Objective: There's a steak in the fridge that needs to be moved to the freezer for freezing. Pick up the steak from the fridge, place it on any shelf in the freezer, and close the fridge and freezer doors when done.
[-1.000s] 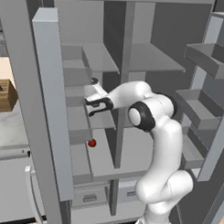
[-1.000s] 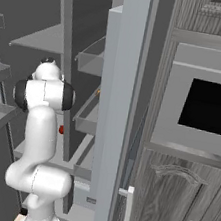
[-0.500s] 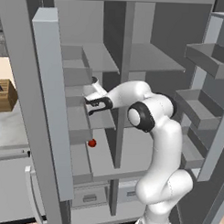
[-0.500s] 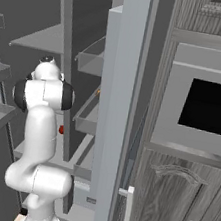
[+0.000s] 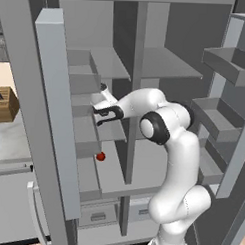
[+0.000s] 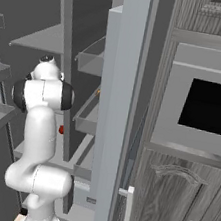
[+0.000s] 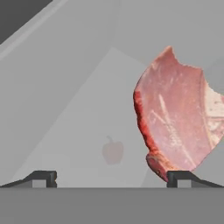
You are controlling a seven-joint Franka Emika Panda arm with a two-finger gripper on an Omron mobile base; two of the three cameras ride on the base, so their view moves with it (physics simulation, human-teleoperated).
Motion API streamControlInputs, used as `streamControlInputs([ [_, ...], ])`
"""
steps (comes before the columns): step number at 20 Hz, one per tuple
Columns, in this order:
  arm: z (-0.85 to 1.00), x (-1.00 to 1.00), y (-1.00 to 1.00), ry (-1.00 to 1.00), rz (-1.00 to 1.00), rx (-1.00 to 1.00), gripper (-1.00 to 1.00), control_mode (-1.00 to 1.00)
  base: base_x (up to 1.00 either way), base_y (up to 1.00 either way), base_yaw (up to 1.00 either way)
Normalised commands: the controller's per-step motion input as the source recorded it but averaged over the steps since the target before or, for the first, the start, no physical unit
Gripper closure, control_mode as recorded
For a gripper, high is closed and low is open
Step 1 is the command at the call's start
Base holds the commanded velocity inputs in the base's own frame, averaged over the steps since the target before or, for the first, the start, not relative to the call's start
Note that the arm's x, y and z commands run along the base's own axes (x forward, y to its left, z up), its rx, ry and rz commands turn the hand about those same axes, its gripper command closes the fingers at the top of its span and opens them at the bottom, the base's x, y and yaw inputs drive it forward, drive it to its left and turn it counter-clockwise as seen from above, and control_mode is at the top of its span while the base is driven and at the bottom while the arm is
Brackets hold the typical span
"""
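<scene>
The steak (image 7: pixel 175 127), a pink-red slab with a paler edge, lies on a light grey shelf (image 7: pixel 87 131) close ahead in the hand view. It sits off to the right, its near end just past my right fingertip (image 7: pixel 179 177). My gripper (image 7: pixel 111 177) is open and holds nothing. In the left base view the gripper (image 5: pixel 98 116) reaches into the left compartment of the tall grey unit at mid height. Both doors, the left door (image 5: pixel 54 117) and the right door (image 5: pixel 230 98), stand open. Their fronts face away, so I cannot tell fridge from freezer.
A small red apple (image 5: pixel 100 156) rests on the shelf below the gripper, also visible in the right base view (image 6: pixel 61 130). The right door carries several bins. Drawers (image 5: pixel 99 213) sit at the unit's bottom. A wall oven (image 6: pixel 209 108) stands right of the unit.
</scene>
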Motion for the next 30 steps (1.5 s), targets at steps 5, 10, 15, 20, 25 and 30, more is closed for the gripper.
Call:
streamControlInputs([
  [5,0.01,0.33,0.00,0.00,0.00,0.00,-1.00,-1.00,0.00,0.00,0.00],
  [10,-0.04,0.39,0.00,0.00,0.00,0.00,-1.00,-1.00,0.00,0.00,0.00],
  [15,-0.14,0.43,0.00,-0.01,0.00,0.00,-1.00,-1.00,0.00,0.00,0.00],
  [20,-0.19,0.47,0.00,0.00,0.00,0.00,-1.00,-1.00,0.00,0.00,0.00],
  [25,-0.42,0.31,0.00,0.01,0.00,-0.02,1.00,-1.00,0.00,0.00,0.00],
  [30,-0.63,0.00,-0.12,0.06,0.00,-0.05,1.00,-1.00,0.00,0.00,0.00],
])
